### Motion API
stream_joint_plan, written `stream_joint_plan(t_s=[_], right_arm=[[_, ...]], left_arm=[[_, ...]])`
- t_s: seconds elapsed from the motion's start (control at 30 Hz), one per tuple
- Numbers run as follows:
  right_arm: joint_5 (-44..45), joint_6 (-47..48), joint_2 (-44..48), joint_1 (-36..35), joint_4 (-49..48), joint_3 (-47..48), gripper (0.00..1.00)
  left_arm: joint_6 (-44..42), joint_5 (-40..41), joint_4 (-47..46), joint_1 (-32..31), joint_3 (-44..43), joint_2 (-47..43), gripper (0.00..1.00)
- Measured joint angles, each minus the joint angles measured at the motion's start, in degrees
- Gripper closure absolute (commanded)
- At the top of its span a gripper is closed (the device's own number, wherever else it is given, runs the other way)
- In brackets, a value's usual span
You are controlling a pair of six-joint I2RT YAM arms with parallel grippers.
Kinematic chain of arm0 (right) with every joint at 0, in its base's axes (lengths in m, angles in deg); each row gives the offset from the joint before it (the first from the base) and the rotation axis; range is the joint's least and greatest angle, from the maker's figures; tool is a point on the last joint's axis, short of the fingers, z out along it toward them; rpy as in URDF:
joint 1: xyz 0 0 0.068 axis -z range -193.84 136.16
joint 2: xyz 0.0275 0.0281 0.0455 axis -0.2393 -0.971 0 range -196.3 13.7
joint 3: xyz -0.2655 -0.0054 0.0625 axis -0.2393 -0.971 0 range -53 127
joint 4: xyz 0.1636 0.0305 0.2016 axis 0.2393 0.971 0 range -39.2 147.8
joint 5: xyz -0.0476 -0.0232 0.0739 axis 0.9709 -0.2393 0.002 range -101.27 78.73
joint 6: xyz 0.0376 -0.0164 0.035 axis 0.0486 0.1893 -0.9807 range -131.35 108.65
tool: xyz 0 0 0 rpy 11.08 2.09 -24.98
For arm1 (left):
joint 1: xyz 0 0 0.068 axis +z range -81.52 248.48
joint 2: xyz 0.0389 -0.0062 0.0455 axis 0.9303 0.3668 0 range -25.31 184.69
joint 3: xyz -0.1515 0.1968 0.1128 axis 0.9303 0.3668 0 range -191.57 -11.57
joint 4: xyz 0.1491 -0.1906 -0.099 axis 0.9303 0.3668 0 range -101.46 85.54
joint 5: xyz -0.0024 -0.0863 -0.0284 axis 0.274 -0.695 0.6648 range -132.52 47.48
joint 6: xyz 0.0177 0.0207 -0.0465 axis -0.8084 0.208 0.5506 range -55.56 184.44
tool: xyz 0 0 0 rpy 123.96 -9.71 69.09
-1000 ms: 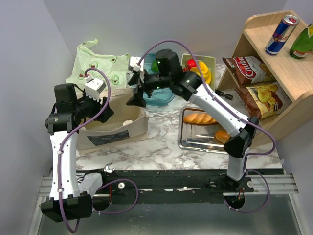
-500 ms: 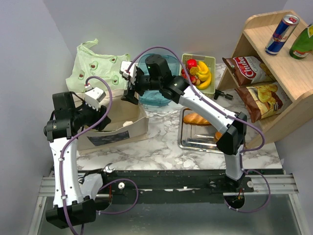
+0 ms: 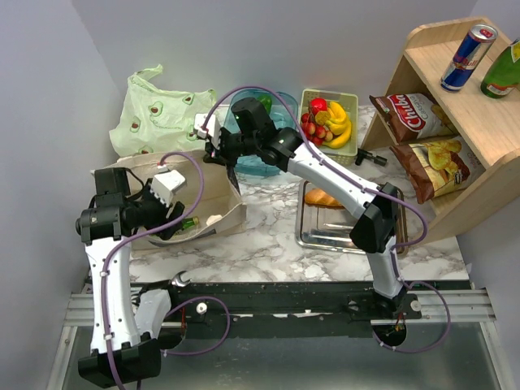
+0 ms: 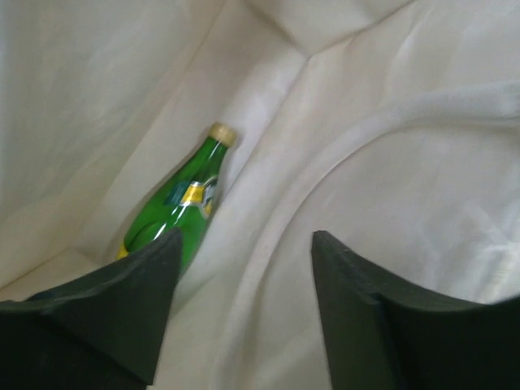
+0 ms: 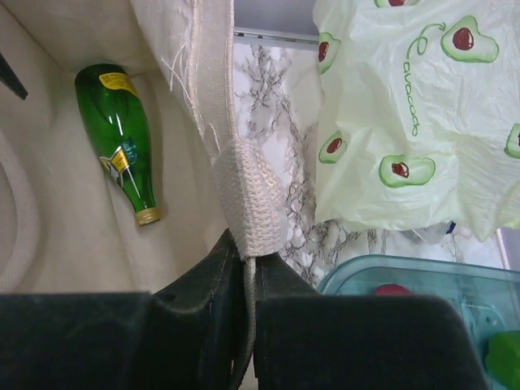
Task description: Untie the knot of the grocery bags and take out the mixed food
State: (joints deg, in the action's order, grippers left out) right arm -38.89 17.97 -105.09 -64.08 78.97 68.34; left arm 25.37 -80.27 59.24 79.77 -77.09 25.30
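Note:
The beige canvas tote stands at the left with its mouth held open. My right gripper is shut on the tote's webbing strap at the rim. My left gripper reaches inside the tote, open, with only cloth between its fingers. A green bottle lies on the tote's floor just ahead of the left finger, seen too from the right wrist and from above. The pale green avocado-print bag lies crumpled behind the tote. I cannot make out its knot.
A teal container sits right of the tote. A green basket holds bananas and strawberries. A metal tray carries bread. The wooden shelf at the right holds crisp bags, a can and a green bottle.
My right gripper came down and left to the tote's rim and closed on the strap. My left gripper sank deeper into the tote, and the green bottle came into view.

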Motion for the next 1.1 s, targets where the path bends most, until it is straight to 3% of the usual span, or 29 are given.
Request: stream_joint_plan(t_s=[0.13,0.27,0.57,0.7,0.73,0.87,1.1], right_arm=[[0.94,-1.9,0.7,0.07,-0.98,-1.27,0.99],[1.49,-3.87,1.95,0.11,-1.73,-2.93,0.99],[3.65,-6.4,2.01,0.11,-2.25,-2.95,0.99],[4.94,-7.1,2.01,0.11,-2.64,-2.95,1.0],[5.27,-7.3,2.01,0.11,-2.82,-2.99,1.0],[6.21,-7.91,2.01,0.11,-3.69,-3.3,0.99],[8.15,-8.59,2.01,0.11,-5.92,-4.07,0.99]], left_arm=[[-4.66,8.15,0.13,-0.04,4.68,-1.92,0.17],[-7.3,16.9,-0.66,-0.17,7.41,-1.2,0.17],[-7.91,24.37,0.98,-2.86,10.86,6.8,0.57],[-7.8,24.46,2.82,-3.56,11.06,9.38,0.96],[-7.96,24.46,3.15,-3.67,11.06,9.79,1.0],[-7.63,22.64,4.63,-3.8,9.16,9.88,1.0],[-4.98,5.27,2.05,-3.8,-6.16,1.53,1.0]])
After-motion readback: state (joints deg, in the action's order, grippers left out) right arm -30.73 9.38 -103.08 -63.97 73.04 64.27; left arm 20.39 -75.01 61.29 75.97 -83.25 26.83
